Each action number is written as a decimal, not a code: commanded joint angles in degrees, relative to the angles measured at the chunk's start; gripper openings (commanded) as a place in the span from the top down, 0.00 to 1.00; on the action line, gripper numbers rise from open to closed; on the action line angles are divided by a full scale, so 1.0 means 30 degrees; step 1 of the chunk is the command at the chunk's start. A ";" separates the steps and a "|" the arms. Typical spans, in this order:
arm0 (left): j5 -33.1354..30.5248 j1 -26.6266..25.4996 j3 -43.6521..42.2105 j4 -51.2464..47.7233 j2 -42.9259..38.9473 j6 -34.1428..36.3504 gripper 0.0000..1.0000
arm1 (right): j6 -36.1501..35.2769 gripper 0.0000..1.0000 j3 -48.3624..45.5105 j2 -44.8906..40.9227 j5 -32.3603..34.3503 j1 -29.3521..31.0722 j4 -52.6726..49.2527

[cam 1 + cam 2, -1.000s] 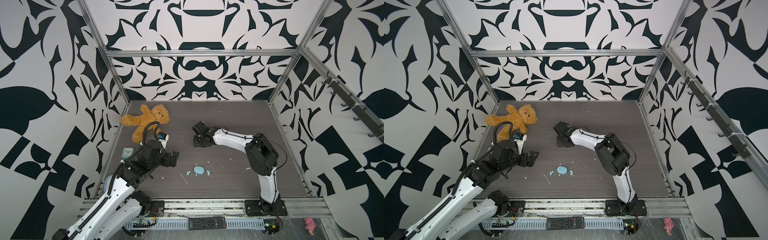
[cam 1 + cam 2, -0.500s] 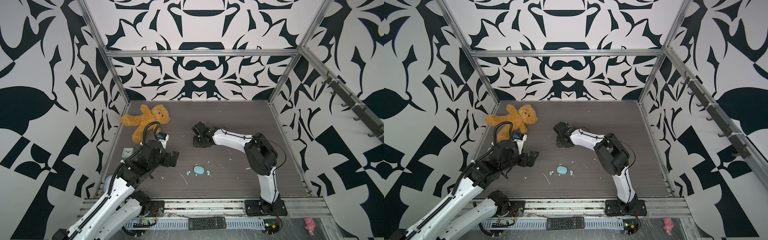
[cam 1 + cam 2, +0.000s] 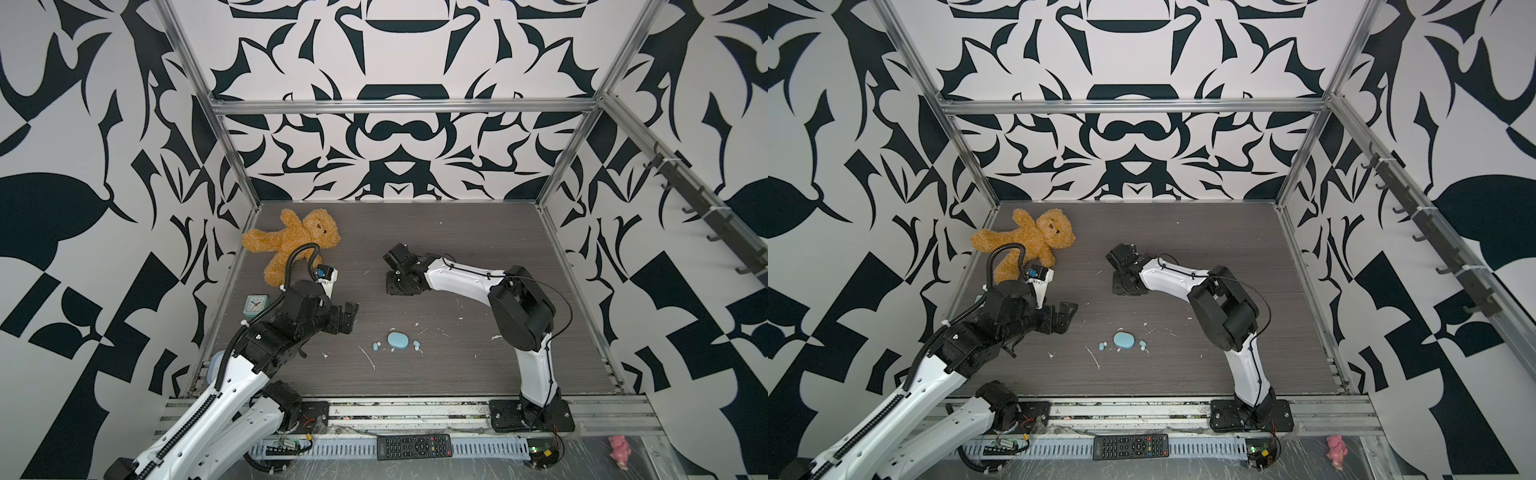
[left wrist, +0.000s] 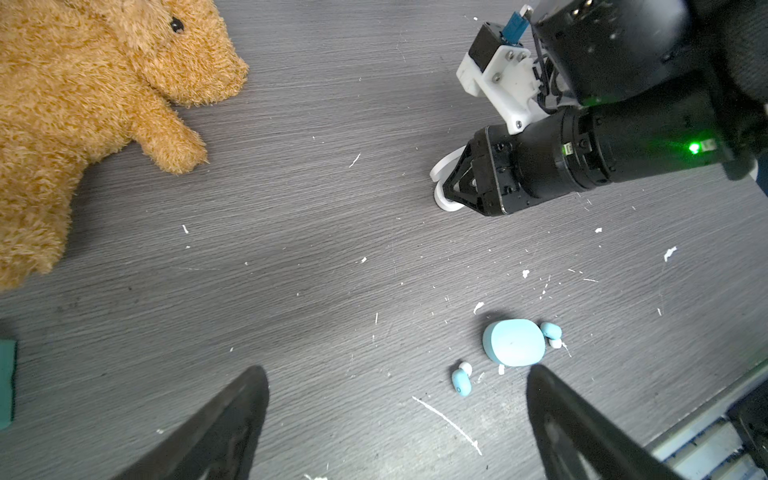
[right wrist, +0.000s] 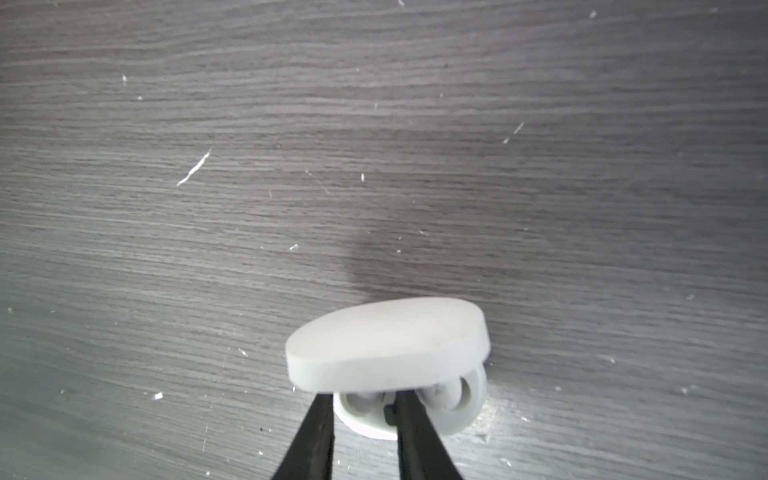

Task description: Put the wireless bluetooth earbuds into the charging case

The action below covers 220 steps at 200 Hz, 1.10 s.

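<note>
Robot laboratory test cell: aluminium-profile frame point(image 3: 399, 101), black-and-white patterned wall panels point(image 3: 457, 166), left arm point(image 3: 216, 399) and right arm point(image 3: 536, 370) bolted to front rail point(image 3: 415, 411).

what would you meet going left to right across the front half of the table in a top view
teal clock → left gripper → light blue earbud → light blue case → second light blue earbud → right arm's elbow

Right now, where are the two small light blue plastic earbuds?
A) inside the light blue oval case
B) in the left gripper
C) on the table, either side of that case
C: one earbud and the other lie on the table flanking the closed oval case.
</note>
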 commanded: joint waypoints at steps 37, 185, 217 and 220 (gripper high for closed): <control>0.0168 0.0066 -0.0098 0.0228 -0.0193 0.0159 0.01 | 0.0327 0.61 -0.0262 -0.2175 -0.1129 0.0017 0.0166; 0.0682 0.0068 -0.0101 0.0206 -0.0162 0.0366 0.01 | -0.3497 0.01 -0.0109 -0.2188 -0.9235 -0.4396 0.4610; 0.0637 0.0068 -0.0102 0.0192 -0.0143 0.0391 0.01 | -0.3282 0.01 0.0782 -0.0839 -1.0481 -0.4424 0.4829; 0.0651 0.0064 -0.0099 0.0210 -0.0147 0.0388 0.01 | -0.3255 0.01 0.0816 -0.0721 -1.0602 -0.4434 0.4874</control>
